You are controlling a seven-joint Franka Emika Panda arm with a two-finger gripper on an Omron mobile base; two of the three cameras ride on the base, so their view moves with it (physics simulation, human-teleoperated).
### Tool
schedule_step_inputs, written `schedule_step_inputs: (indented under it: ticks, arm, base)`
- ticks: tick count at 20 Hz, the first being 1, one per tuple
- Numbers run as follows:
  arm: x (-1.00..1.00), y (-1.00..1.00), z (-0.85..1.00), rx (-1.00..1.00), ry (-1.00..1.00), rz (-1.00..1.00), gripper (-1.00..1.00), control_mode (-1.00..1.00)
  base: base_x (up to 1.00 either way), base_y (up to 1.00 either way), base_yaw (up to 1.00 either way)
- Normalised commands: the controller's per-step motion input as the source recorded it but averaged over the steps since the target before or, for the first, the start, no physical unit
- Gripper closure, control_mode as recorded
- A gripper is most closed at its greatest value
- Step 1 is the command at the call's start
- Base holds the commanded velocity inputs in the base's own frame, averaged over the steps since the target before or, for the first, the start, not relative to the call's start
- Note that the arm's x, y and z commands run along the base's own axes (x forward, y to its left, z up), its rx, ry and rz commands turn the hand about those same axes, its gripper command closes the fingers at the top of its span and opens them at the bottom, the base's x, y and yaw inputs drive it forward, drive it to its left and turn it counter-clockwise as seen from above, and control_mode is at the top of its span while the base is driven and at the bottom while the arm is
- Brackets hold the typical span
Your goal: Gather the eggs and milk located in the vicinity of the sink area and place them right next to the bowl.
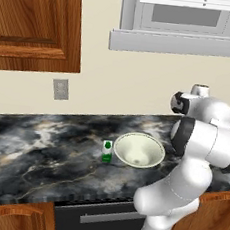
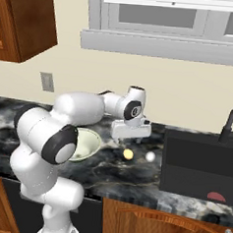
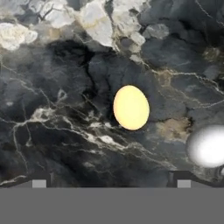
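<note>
While hovering wide open, empty, pincer (image 2: 130, 137) sits above yellowish-tan oval egg (image 3: 131, 107) on dark marbled desk (image 1: 42, 154), btwn cream-green bowl (image 2: 85, 145) & sink. Drop straight, centre tips, close gently; avoid pale egg (image 2: 150, 156) nearby.

base views flank counter (image 1: 42, 154), hand view close
</note>
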Motion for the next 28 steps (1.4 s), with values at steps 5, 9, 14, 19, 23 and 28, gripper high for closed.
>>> schedule_step_inputs:
  ticks: [5,9,14,19,23,28]
  arm:
    - [0.21,0.00,-0.79,0.00,0.00,0.15,-1.00,-1.00]
    - [0.06,0.00,-0.31,0.02,0.00,0.16,-1.00,-1.00]
    - [0.22,-0.05,0.02,0.02,-0.02,0.07,-1.00,-1.00]
    - [0.05,0.00,0.03,0.00,0.00,0.00,-1.00,-1.00]
    - [-0.21,0.01,0.00,0.00,0.00,-0.01,-1.00,-1.00]
    - [-0.11,0.12,0.00,0.00,-0.05,-0.03,-1.00,-1.00]
  base:
    - [0.00,0.00,0.00]
    - [0.00,0.00,0.00]
    - [0.00,0.00,0.00]
    - [0.00,0.00,0.00]
    - [0.00,0.00,0.00]
    - [0.00,0.00,0.00]
